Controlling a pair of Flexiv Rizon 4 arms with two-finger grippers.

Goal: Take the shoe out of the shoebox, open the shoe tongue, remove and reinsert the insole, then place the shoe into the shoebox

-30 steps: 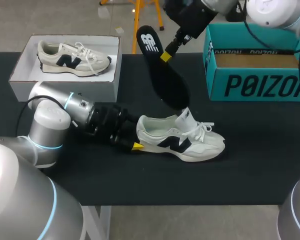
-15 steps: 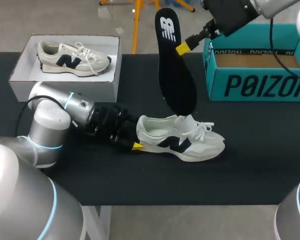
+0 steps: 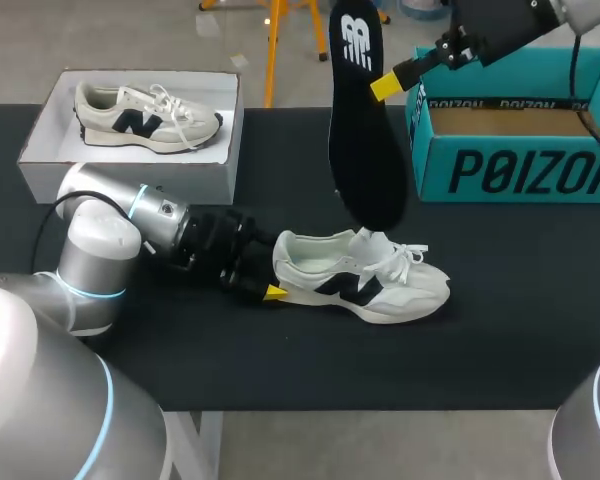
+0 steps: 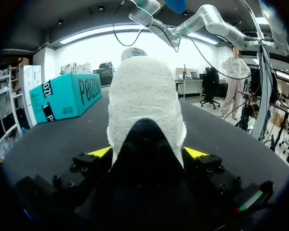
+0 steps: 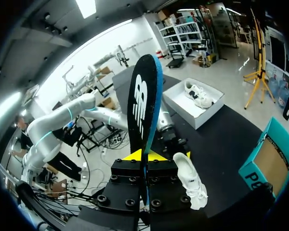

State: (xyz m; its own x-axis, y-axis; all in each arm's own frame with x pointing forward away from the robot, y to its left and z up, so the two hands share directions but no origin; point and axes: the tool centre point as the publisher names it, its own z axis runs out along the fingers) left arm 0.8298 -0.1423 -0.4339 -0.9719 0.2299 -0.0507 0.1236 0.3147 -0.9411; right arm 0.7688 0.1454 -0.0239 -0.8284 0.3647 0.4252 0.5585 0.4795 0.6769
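Note:
A white sneaker point(image 3: 365, 282) with a dark logo lies on its sole on the black table point(image 3: 500, 330), toe to the right. My left gripper point(image 3: 279, 275) has its fingers on both sides of the heel point(image 4: 145, 101) and presses it from two sides. My right gripper point(image 3: 390, 84) is shut on the black insole point(image 3: 363, 150) and holds it nearly upright in the air. The insole's lower end hangs well above the sneaker. In the right wrist view the insole point(image 5: 143, 103) stands up between that gripper's point(image 5: 144, 155) fingers, with the sneaker point(image 5: 190, 184) far below.
An open teal shoebox point(image 3: 520, 165) stands at the back right, close under my right arm. A white box point(image 3: 50, 125) with a second sneaker point(image 3: 145, 118) sits at the back left, behind my left arm.
My right gripper has risen and moved right with the insole, which has turned more upright and come clear of the sneaker. The left arm and the sneaker have stayed put.

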